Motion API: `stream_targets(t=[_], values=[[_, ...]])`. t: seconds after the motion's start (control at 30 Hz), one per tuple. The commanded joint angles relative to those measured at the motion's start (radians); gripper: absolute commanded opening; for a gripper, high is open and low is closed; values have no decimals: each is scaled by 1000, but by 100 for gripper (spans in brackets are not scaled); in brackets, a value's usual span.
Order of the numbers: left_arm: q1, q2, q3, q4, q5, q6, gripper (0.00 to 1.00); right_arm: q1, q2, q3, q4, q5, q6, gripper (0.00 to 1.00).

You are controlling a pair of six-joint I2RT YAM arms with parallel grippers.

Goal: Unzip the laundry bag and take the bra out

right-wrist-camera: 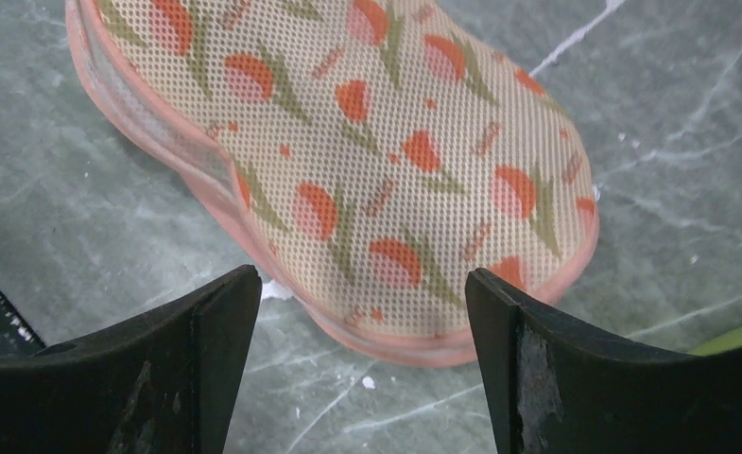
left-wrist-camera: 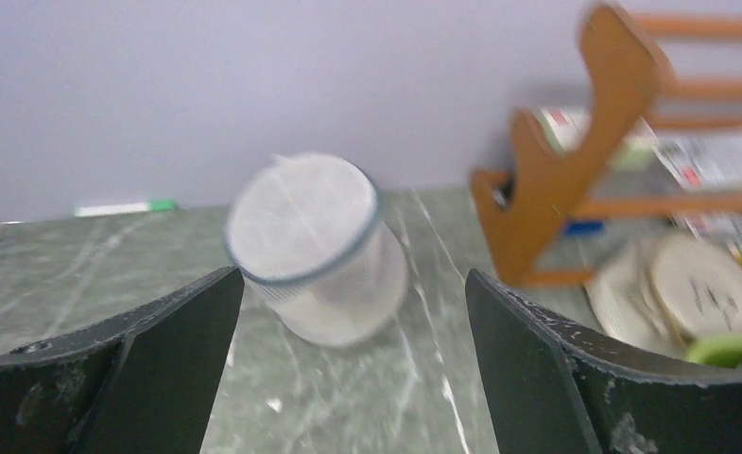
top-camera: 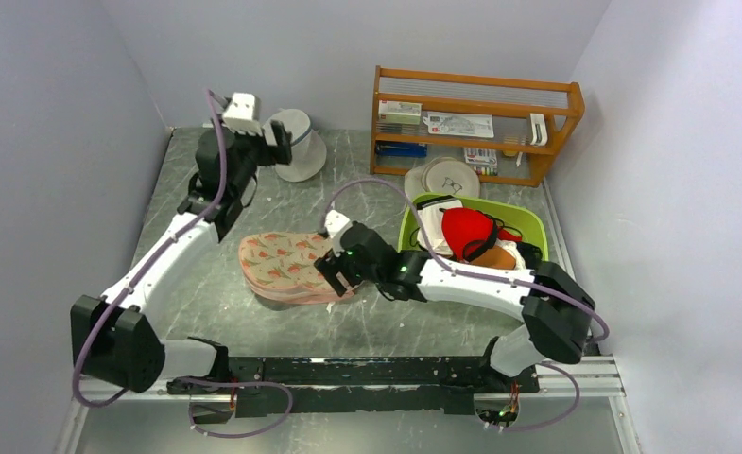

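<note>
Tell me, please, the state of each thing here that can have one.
laundry bag: lying flat on the table, held by nothing; zip state unclear.
left gripper: open, empty, raised, facing the white mesh bag.
right gripper: open, empty, over the laundry bag's end.
white mesh bag: apart from both grippers.
green basket: holds a red bra.
</note>
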Motion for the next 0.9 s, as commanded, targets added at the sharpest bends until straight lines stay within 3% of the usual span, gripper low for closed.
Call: stream_targets(t=[0.0,0.1,0.2,0.37,0.5,0.7,0.87], values=[[108,60,92,93,-103,-93,99,77,98,143,-151,212,-117,80],[221,65,55,131,56,-120,97,111,180,217,-191,264,-150,80],[329,68,22,131,57,-249,96,124,251,271,-188,237,-164,79],[406,111,51,114,163,-250,98,134,350,345,-184,160,-167,79],[476,130,34,183,299,-344,93,152,411,373,-194,174,-172,80],[491,177,42,204,399,-366,91,171,440,368,-196,220,-152,79],[486,191,45,210,430,-369,91,177,425,364,-193,260,-119,63]])
